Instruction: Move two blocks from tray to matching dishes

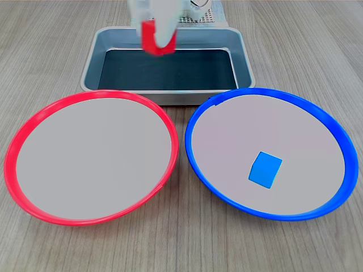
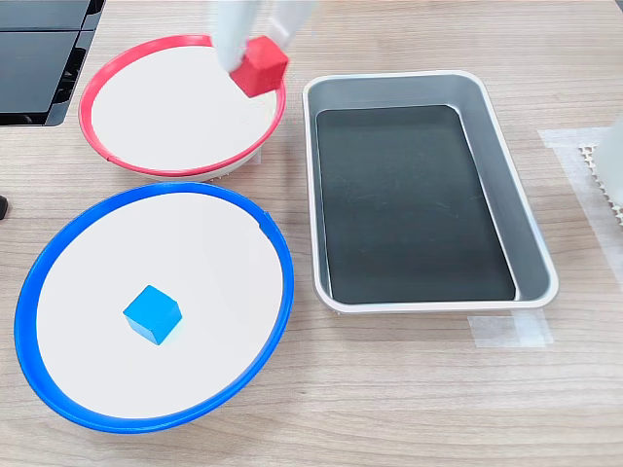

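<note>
In the first exterior view, the grey tray (image 1: 243,62) sits far on the wooden worktop (image 1: 317,45). The red-rimmed dish (image 1: 17,141) lies near left, the blue-rimmed dish (image 1: 332,127) near right with the blue block (image 1: 265,169) inside. The blurred fingers (image 1: 168,35) pinch the red block (image 1: 150,39) in the air over the tray's far left part.

In the second exterior view, the red block (image 2: 260,66) hangs over the red-rimmed dish's (image 2: 97,88) right rim, pinched by blurred fingers (image 2: 232,39). The tray (image 2: 531,233) stands right, the blue-rimmed dish (image 2: 277,263) with the blue block (image 2: 151,314) near left. A dark object (image 2: 39,58) lies at the far left edge.
</note>
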Tool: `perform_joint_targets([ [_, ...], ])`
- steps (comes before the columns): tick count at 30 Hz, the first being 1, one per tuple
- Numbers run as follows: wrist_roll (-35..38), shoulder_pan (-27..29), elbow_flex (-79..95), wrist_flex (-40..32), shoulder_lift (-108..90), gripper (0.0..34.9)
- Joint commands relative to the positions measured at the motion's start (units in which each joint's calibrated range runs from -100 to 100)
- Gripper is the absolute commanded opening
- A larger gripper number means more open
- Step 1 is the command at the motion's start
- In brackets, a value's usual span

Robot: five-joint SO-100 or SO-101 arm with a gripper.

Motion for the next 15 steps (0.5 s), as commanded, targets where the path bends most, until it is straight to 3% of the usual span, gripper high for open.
perform_joint_targets([
  [1, -0.5, 4.3, 8.6, -17.1, 0.8, 0.3],
  [5, 0.5, 7.2, 19.2, -33.0, 3.1, 0.5],
  [8, 0.9, 7.9, 24.7, -40.8, 4.2, 11.0],
  [10, 1.1, 8.0, 27.1, -44.0, 4.2, 20.2],
  [11, 0.8, 7.9, 27.9, -45.0, 3.7, 22.1],
  [14, -1.4, 7.8, 29.6, -47.2, 0.0, 20.9],
  [15, -2.8, 7.7, 31.4, -48.9, -3.2, 18.3],
])
